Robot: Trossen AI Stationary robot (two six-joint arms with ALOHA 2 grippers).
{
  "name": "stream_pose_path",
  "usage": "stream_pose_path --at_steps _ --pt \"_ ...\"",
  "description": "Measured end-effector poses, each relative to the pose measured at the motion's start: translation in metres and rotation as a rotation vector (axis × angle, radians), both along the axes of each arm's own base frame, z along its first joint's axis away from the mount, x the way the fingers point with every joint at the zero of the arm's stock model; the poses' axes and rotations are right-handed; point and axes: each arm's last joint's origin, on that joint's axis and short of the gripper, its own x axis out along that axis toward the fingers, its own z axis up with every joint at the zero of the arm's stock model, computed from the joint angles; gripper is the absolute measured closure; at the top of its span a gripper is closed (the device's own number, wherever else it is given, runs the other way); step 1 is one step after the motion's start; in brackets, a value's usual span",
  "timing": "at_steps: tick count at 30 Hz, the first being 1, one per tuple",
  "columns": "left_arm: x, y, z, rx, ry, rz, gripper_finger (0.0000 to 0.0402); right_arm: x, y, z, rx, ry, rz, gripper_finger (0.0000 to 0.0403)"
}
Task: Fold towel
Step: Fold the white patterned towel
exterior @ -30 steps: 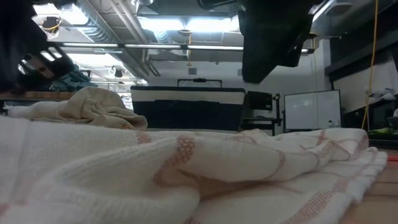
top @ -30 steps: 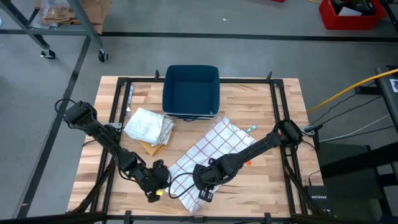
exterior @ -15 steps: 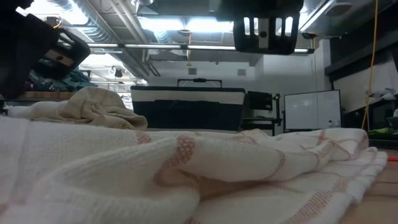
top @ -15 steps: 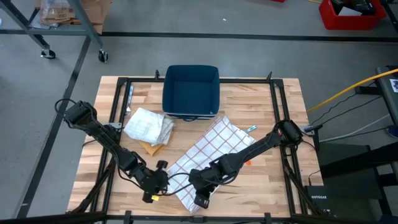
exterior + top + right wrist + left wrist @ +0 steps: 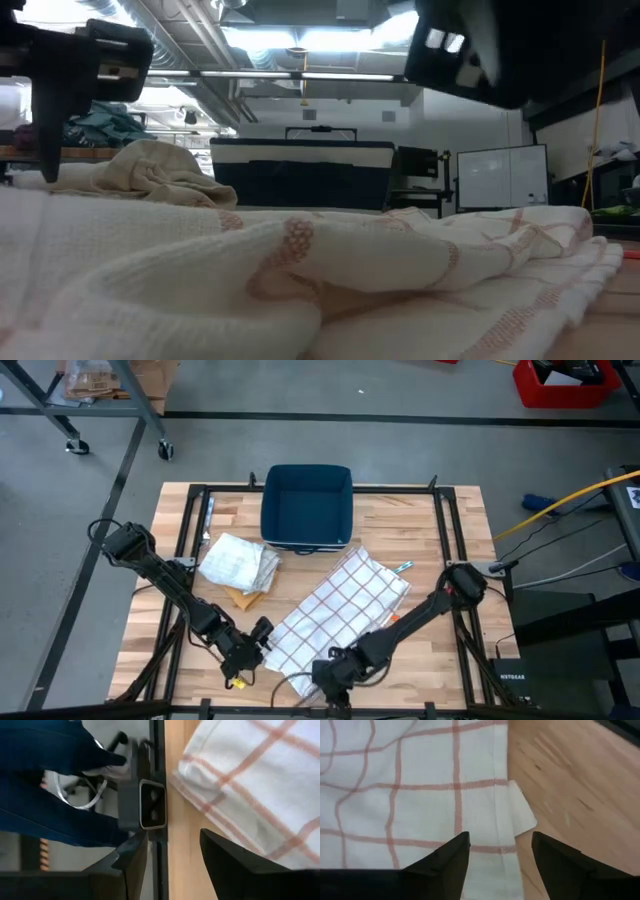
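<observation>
The towel (image 5: 335,610) is lying flat on the table (image 5: 440,540), stretched diagonally from near the blue bin (image 5: 306,506) toward the near edge — white with a red grid. The left gripper (image 5: 252,647) is hovering at the towel's near left edge, its jaws standing apart with nothing between them; its wrist view is showing a small flap at the hem. The right gripper (image 5: 330,678) is sitting at the table's near edge just off the towel's corner — jaws parted, empty. A crumpled cloth (image 5: 238,563) is lying left of the bin.

Two towels – one checked (image 5: 335,612), one cream (image 5: 238,563) – one bin (image 5: 306,507), two claws
</observation>
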Motion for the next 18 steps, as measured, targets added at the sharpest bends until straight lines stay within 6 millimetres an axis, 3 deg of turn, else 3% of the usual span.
stream_pose_path --at_steps 7,18 --pt "0.001 0.001 0.0 0.046 -0.024 -0.047 0.0194 0.002 0.012 -0.03 -0.08 -0.023 -0.027 0.0217" --pt "0.005 -0.001 -0.016 0.117 0.004 -0.1 0.0194 0.008 0.007 -0.05 -0.18 -0.039 -0.082 0.0217"
